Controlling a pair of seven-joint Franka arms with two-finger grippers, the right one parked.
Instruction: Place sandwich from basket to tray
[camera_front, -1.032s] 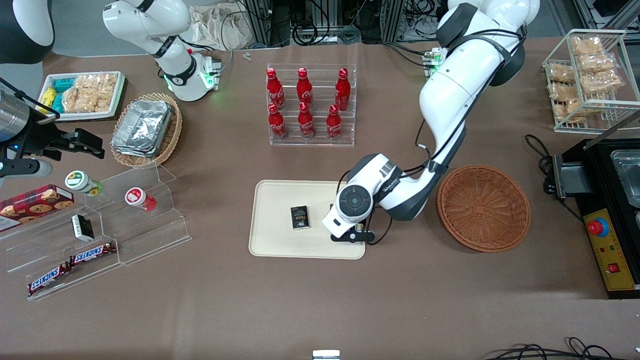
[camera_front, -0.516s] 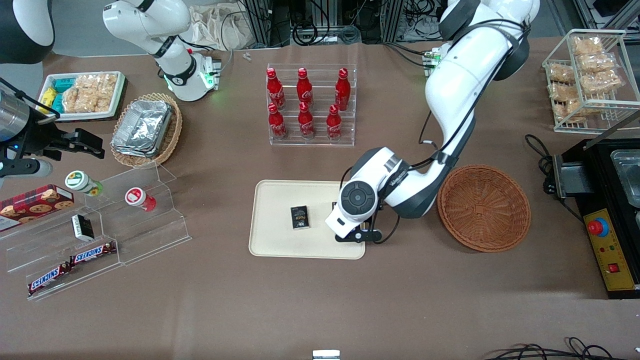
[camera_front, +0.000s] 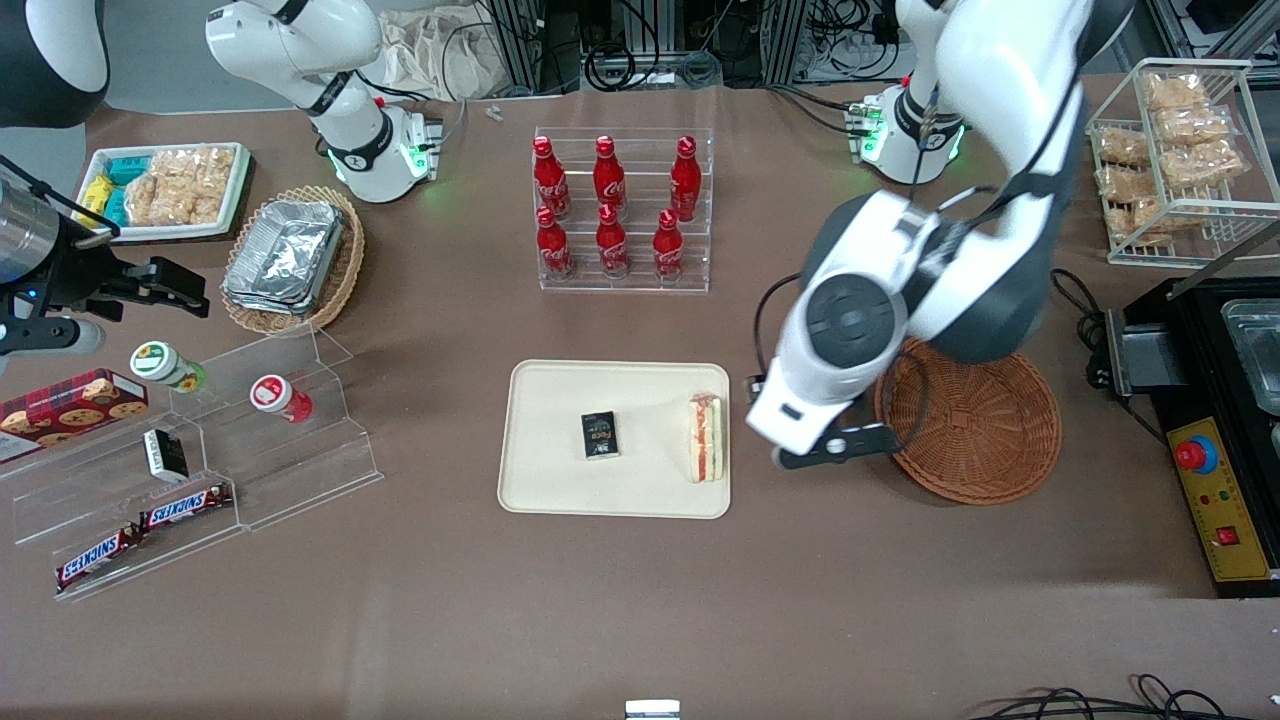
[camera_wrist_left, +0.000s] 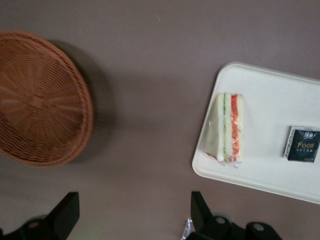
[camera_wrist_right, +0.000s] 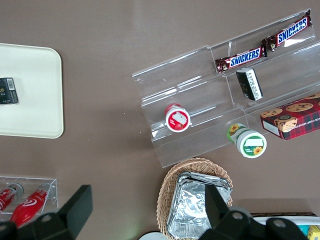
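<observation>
We see the sandwich (camera_front: 707, 437) lying on the tray (camera_front: 560, 490), at the tray's edge nearest the basket (camera_front: 985, 440), its red and green filling showing. A small dark packet (camera_front: 600, 435) sits on the same tray, apart from the sandwich. Our tool (camera_wrist_left: 132, 220) hangs above the bare table (camera_front: 640, 600) between tray and basket, its fingers (camera_wrist_left: 65, 215) spread wide and holding nothing. The basket has nothing in it. Farther from the front camera stands a clear rack of red bottles (camera_front: 612, 205).
</observation>
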